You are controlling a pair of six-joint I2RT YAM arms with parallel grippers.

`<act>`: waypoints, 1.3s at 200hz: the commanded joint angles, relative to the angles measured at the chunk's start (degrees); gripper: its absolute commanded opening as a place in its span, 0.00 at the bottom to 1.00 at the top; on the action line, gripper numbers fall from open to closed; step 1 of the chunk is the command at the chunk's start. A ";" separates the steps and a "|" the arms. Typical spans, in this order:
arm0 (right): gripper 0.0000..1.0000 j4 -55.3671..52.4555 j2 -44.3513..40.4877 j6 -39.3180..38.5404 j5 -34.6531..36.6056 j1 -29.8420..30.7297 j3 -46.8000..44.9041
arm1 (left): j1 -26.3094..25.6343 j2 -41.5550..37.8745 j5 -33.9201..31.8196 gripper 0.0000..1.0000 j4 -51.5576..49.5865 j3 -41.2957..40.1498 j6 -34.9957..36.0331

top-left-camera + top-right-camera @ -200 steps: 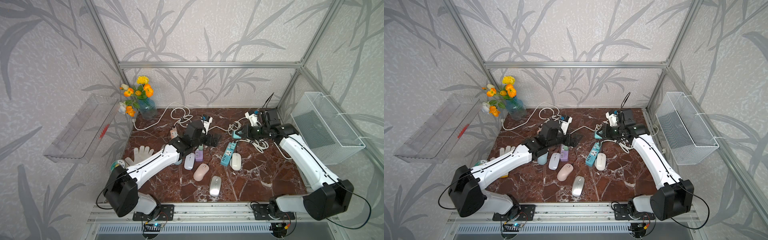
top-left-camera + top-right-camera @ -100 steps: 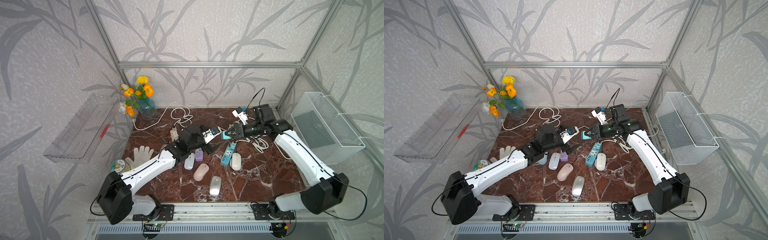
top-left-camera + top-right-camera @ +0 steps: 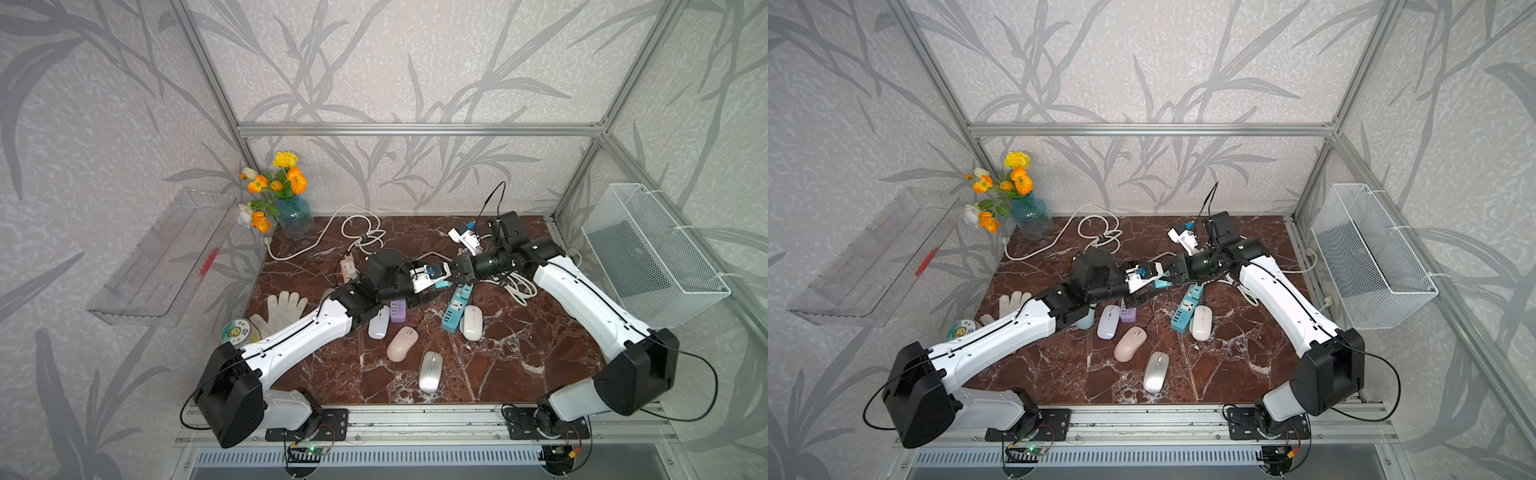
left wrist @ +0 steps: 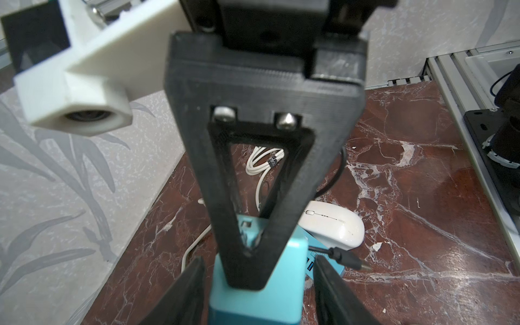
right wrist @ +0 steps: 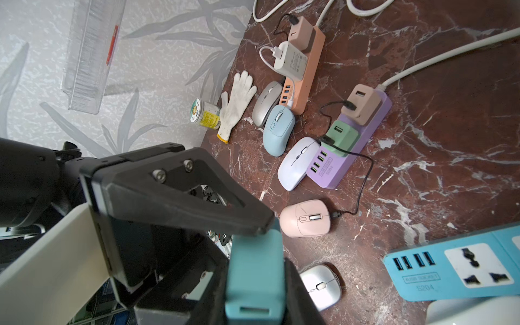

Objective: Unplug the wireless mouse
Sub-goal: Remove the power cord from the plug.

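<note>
Teal plastic sat where the two arms met: the teal adapter (image 5: 254, 281) was pinched between the fingers of the right gripper (image 5: 257, 306). It was held in the air apart from the blue power strip (image 5: 416, 284), whose socket face showed bare in the right wrist view. The left gripper (image 4: 254, 298) came at it from the opposite side, its fingers (image 4: 188, 298) spread to either flank of the adapter with a slim gap on each, straddling the block without gripping it. In both top views the grippers met above the marble table (image 3: 519, 353) a little toward twelve o'clock of its centre, at about eleven o'clock of the strip's far end. The white mouse (image 3: 471, 322) lay flat on the marble close against the strip's three o'clock side. In the left wrist view a black cable (image 4: 342, 256) ended in a loose plug with a bare metal tip just beside that mouse. A pink mouse (image 3: 402, 344) lay at the strip's seven o'clock with a black lead in its nose, and a silver mouse (image 3: 430, 372) lay at six o'clock nearer the front edge. A vase of flowers (image 3: 295, 216) stood in the table's ten o'clock corner.
</note>
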 commanded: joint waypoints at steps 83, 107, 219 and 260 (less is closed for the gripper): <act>0.05 -2.97 -1.71 -2.81 1.43 0.94 2.34 | -0.30 -0.46 0.17 0.39 -2.70 1.14 4.08; 0.09 -3.14 -2.52 -3.12 2.44 0.93 2.24 | -0.27 -0.50 -0.09 0.26 -2.62 1.09 4.17; 0.56 -8.72 -8.36 -7.46 0.36 -2.44 -0.73 | -0.25 -0.65 -4.97 0.01 -0.42 -0.03 4.11; 0.51 -11.31 -7.76 -8.96 3.36 -2.17 -0.96 | -0.25 -0.52 -4.96 0.00 -0.50 0.03 4.36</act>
